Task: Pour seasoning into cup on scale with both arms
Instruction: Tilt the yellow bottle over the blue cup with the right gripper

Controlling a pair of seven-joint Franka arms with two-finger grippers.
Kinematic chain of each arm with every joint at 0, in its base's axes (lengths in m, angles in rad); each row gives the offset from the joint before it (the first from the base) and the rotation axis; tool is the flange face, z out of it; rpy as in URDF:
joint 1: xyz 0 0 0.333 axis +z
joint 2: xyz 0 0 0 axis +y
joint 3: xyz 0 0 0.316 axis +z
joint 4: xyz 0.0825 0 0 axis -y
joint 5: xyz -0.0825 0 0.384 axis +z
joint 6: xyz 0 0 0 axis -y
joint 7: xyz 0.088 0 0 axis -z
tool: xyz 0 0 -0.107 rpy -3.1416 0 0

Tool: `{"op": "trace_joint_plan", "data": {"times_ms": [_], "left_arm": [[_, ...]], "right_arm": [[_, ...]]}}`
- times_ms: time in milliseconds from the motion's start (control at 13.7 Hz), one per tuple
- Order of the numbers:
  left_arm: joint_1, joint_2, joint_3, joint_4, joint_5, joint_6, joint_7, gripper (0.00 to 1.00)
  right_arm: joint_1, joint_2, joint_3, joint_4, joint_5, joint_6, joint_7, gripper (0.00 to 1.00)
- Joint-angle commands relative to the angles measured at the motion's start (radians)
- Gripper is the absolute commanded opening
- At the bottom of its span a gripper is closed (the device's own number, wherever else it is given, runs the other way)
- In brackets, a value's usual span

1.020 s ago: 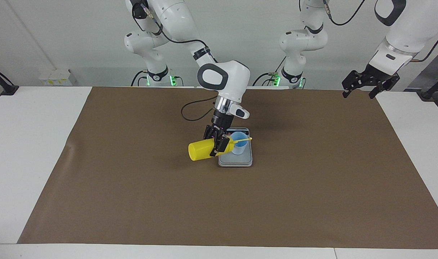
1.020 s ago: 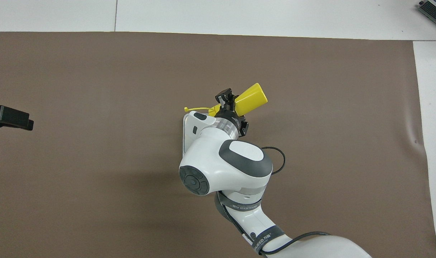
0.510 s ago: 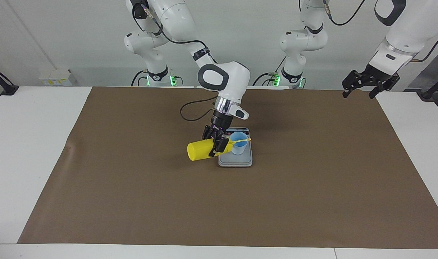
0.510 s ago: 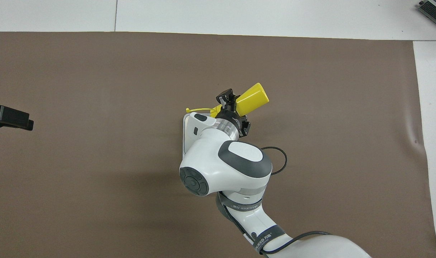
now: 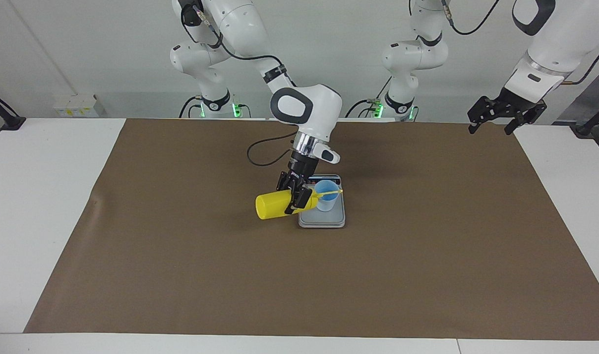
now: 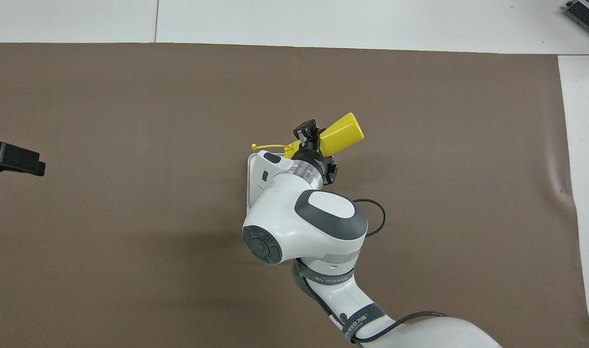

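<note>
Yellow plastic, cylindrical and tipped almost onto its side, the seasoning squeeze bottle (image 5: 275, 205) is clamped near its nozzle end between the closed fingers of the right arm's black two-finger gripper (image 5: 297, 196). Its flat base is turned toward the right arm's end of the table, and its domed nozzle is aimed at the small light-blue tapered plastic cup (image 5: 327, 194) just beside the gripper. A thin yellow tethered cap strap (image 5: 332, 191) is stretched out across the cup's open rim. The cup is stood upright on the flat rectangular silver-grey kitchen scale (image 5: 322, 220), directly below the gripper's wrist; from overhead only one pale edge of the scale (image 6: 250, 181) is left visible beside the white arm, and the cup is hidden. A brown paper sheet (image 5: 181, 275) is spread under everything. The left arm's black gripper (image 5: 501, 114) is held waiting in the air over the sheet's corner at its own end of the table, well apart from the bottle, with its fingers spread open and nothing held.
</note>
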Motion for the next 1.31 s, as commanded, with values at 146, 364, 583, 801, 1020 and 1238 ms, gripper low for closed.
{"op": "trace_joint_plan", "data": {"times_ms": [146, 364, 583, 801, 1020, 1238], "left_arm": [[0.001, -0.025, 0.001, -0.020, 0.014, -0.009, -0.007, 1.00], [0.001, -0.025, 0.001, -0.020, 0.014, -0.009, -0.007, 1.00], [0.001, -0.025, 0.001, -0.020, 0.014, -0.009, -0.007, 1.00], [0.001, -0.025, 0.001, -0.020, 0.016, -0.009, -0.007, 1.00], [0.001, -0.025, 0.001, -0.020, 0.014, -0.009, -0.007, 1.00], [0.001, -0.025, 0.001, -0.020, 0.014, -0.009, -0.007, 1.00]], "right_arm": [[-0.003, -0.010, 0.004, -0.005, -0.032, -0.005, 0.041, 0.00], [-0.011, -0.018, 0.004, -0.005, -0.022, 0.004, 0.041, 0.00], [-0.015, -0.036, 0.007, -0.006, -0.004, 0.004, 0.039, 0.00], [-0.023, -0.068, 0.007, -0.006, 0.062, 0.004, 0.032, 0.00], [-0.052, -0.103, 0.007, -0.006, 0.193, 0.004, 0.044, 0.00], [-0.114, -0.150, 0.007, -0.015, 0.321, 0.004, 0.047, 0.00]]}}
